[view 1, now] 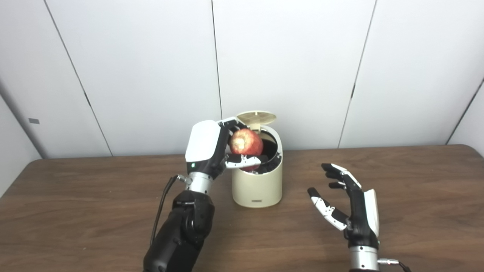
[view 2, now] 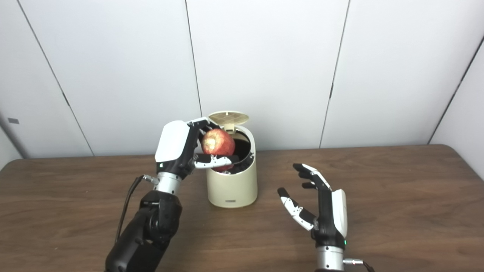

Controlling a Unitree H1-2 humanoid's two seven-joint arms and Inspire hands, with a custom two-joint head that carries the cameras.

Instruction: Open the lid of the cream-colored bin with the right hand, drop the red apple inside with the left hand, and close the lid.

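Observation:
The cream-colored bin (view 1: 258, 185) stands on the wooden table near the middle, its lid (view 1: 256, 117) tipped up and open at the back. My left hand (view 1: 211, 149) is shut on the red apple (view 1: 245, 143) and holds it over the left side of the bin's dark opening. My right hand (view 1: 349, 204) is open and empty, palm facing left, low over the table to the right of the bin and apart from it. The same scene shows in the right eye view, with the apple (view 2: 217, 141) over the bin (view 2: 231, 183).
The brown wooden table (view 1: 94, 204) spans the view, with white wall panels behind it. A black cable (view 1: 160, 206) runs along my left forearm.

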